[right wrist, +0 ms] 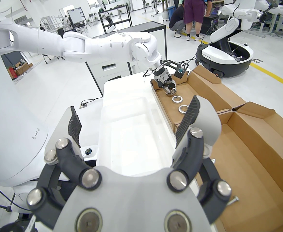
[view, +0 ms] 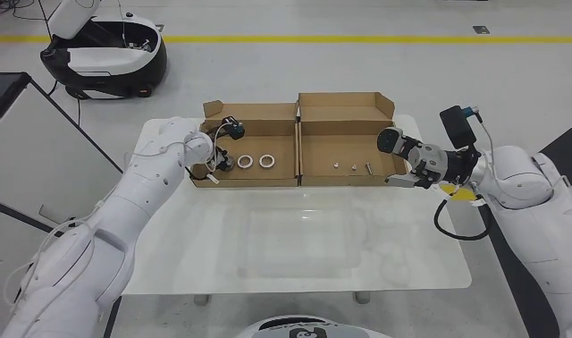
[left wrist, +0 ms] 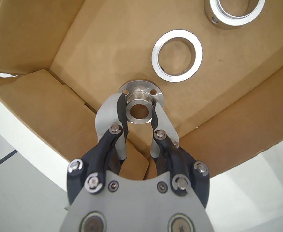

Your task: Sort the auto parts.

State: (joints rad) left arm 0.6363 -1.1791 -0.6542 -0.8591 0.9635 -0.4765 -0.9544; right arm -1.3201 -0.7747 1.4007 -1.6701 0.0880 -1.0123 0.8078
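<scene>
Top view: the left claw (view: 221, 162) is hanging inside the left box (view: 255, 114) with its wrist angled down. The right claw (view: 391, 162) is hovering at the right box (view: 344, 105).

Left wrist view: the left claw is pinching the hub (left wrist: 141, 90) by its narrow collar, just beside the rings (left wrist: 177, 55). It is a shallow hold, so the hub risks slipping out or tipping.

Right wrist view: the right claw is gaping wide and holding nothing.

**What Stays Unclear**

Black fingers (left wrist: 121, 112) of the left gripper (left wrist: 137, 111) cover both sides of the neck of the silver flanged metal hub (left wrist: 141, 89). The wide silver metal collar (left wrist: 233, 20) runs off the picture's edge. From above, three tiny pale parts (view: 354, 167) in the right-hand brown cardboard box (view: 344, 105) are too small to identify. A steel bolt (right wrist: 233, 199) lies half hidden behind the right gripper (right wrist: 134, 107).
</scene>
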